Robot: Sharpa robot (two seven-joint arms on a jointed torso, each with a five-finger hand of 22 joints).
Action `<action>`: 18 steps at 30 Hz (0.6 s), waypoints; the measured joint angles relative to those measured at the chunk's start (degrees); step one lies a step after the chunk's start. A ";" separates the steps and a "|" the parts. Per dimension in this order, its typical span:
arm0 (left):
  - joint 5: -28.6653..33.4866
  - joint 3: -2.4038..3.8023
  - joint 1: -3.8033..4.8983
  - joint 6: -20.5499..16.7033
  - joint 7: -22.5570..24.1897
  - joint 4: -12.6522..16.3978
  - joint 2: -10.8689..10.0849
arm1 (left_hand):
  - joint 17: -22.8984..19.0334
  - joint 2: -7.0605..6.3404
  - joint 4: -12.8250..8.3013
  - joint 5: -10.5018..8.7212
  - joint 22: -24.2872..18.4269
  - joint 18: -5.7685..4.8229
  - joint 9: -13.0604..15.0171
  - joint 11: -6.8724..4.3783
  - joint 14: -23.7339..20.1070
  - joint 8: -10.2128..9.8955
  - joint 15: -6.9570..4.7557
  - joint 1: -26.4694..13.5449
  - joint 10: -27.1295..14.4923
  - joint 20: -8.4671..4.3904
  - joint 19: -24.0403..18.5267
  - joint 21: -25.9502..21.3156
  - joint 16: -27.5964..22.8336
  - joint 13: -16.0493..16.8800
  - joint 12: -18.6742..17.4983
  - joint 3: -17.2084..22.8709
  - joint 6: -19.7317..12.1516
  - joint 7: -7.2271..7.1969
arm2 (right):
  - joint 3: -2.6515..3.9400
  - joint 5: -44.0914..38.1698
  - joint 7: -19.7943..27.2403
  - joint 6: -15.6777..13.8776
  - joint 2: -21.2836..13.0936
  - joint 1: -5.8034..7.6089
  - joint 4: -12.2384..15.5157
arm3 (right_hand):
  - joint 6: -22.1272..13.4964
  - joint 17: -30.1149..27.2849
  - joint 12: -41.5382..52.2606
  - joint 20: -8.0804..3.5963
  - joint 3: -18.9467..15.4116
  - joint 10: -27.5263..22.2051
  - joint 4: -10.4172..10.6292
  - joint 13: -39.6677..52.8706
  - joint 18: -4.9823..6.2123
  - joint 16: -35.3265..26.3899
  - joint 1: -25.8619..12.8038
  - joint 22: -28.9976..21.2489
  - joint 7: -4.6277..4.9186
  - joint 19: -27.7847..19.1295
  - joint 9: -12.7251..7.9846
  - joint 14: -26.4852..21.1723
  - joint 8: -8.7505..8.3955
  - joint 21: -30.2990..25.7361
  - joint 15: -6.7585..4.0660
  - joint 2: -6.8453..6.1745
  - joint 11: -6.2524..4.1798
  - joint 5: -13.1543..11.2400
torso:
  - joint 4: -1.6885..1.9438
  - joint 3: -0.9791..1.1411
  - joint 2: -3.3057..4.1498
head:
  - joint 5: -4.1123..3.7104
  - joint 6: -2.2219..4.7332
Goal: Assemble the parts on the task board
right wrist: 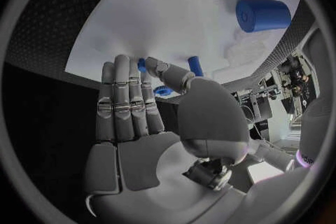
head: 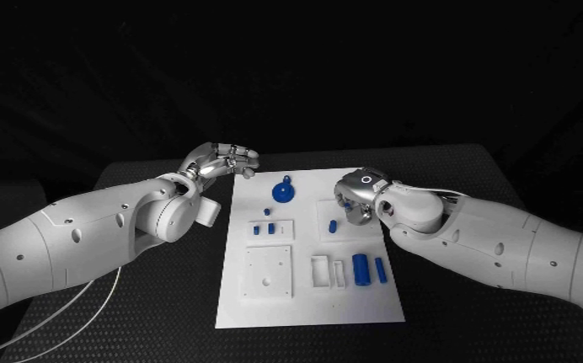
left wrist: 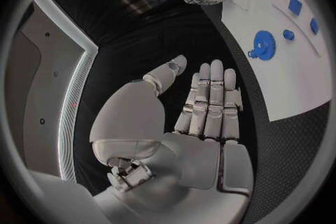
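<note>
Mostly flat white task board (head: pixel 308 300) — small blue parts (head: pixel 361 269), one gear-shaped (head: pixel 283 191)

**Board and blue parts**

White board (head: pixel 310 296) flat on mid-table, long side running away from robot. Blue gear (head: pixel 283 192) flat near far edge, small peg (head: pixel 267 210) just beside. Two small blocks (head: pixel 264 230) in a left recess. Short pin (head: pixel 333 226) mid-right. Cylinder (head: pixel 361 268) and rod (head: pixel 380 269) side by side, right, lying down.
</note>
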 measured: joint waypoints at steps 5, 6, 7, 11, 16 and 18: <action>0.03 0.00 0.00 0.00 -0.03 -0.01 0.00 | 0.03 0.04 0.00 0.00 0.01 0.00 0.00 0.00 0.00 0.00 0.00 -0.04 0.00 0.00 0.00 0.00 0.00 0.00 0.00 0.00 -0.20 0.21 | -0.07 -0.02 -0.24 -0.71 -0.58 -0.21 0.75 | 0.08 0.42 0.00 -0.20 0.49 0.31 0.31 0.78 0.00 0.00 0.07 0.08 -0.08 0.20 0.20 0.34 0.00 0.00 -0.13 -0.55 -0.29 0.00 | 0.02 -0.03 -0.01 | 0.10 0.08; 0.04 0.00 0.00 0.00 -0.03 -0.03 0.00 | 0.06 0.15 0.00 0.07 0.05 0.00 0.00 0.04 0.00 0.00 0.00 -0.15 -0.04 0.00 0.00 0.00 0.00 0.00 0.00 0.00 -0.20 0.20 | -0.07 -0.02 -0.28 -0.78 -0.67 -0.24 0.85 | 0.08 0.47 0.00 -0.20 0.64 0.32 0.32 0.78 0.00 0.00 0.07 0.08 -0.08 0.20 0.23 0.35 0.00 0.00 -0.14 -0.55 -0.29 0.00 | 0.02 -0.03 -0.01 | 0.12 0.09; 0.05 0.00 0.00 0.00 -0.04 -0.05 0.01 | 0.11 0.23 0.00 0.22 0.06 0.00 0.00 0.21 0.00 0.00 0.00 -0.23 -0.21 0.00 0.00 0.00 0.00 0.00 0.00 0.00 -0.20 0.20 | -0.07 -0.02 -0.30 -0.84 -0.74 -0.25 0.94 | 0.08 0.54 0.00 -0.20 0.70 0.33 0.38 0.80 0.00 0.00 0.07 0.14 -0.08 0.20 0.26 0.39 0.00 0.00 -0.17 -0.55 -0.30 -0.01 | 0.02 -0.03 -0.01 | 0.13 0.10; 0.11 0.00 0.00 0.00 -0.05 -0.11 0.01 | 0.17 0.23 0.00 0.22 0.06 0.00 0.01 0.20 0.00 0.00 0.00 -0.23 -0.20 0.00 0.00 0.00 -0.23 -0.06 0.00 0.00 -0.20 0.21 | 0.05 -0.01 -0.32 -0.92 -0.97 -0.31 1.26 | 0.08 0.71 0.00 -0.20 0.87 0.42 0.55 1.16 0.00 0.00 -0.01 0.17 -0.09 0.20 0.43 0.48 0.00 0.00 -0.23 -0.63 -0.39 -0.45 | 0.03 -0.04 -0.01 | 0.15 0.15; 0.16 0.00 0.00 -0.01 -0.06 -0.16 0.01 | 0.17 0.23 0.00 0.22 0.05 0.00 -0.04 0.20 0.00 0.00 0.00 -0.23 -0.20 0.00 0.00 0.00 -0.23 -0.06 0.00 0.00 -0.20 0.20 | 0.38 0.06 -0.30 -0.92 -1.31 -0.31 1.77 | 0.09 0.90 0.00 -0.41 0.95 0.73 0.63 1.26 0.00 0.00 0.06 0.21 -0.09 0.41 0.52 0.76 0.01 0.00 -0.31 -1.01 -0.71 -0.73 | 0.04 -0.05 -0.01 | 0.19 0.20; 0.19 0.00 0.00 -0.01 -0.07 -0.23 0.01 | 0.25 0.23 0.00 0.22 0.05 0.00 -0.04 0.20 0.00 0.00 0.00 -0.23 -0.20 0.00 0.00 0.00 -0.23 -0.05 0.00 0.00 -0.20 0.20 | 0.68 0.11 -0.23 -0.92 -1.51 -0.25 2.18 | 0.09 0.98 0.00 -0.41 1.11 0.82 0.80 1.55 0.00 0.00 -0.11 0.23 -0.09 0.41 0.52 0.90 0.01 0.00 -0.28 -1.18 -0.80 -0.73 | 0.04 -0.06 -0.01 | 0.22 0.20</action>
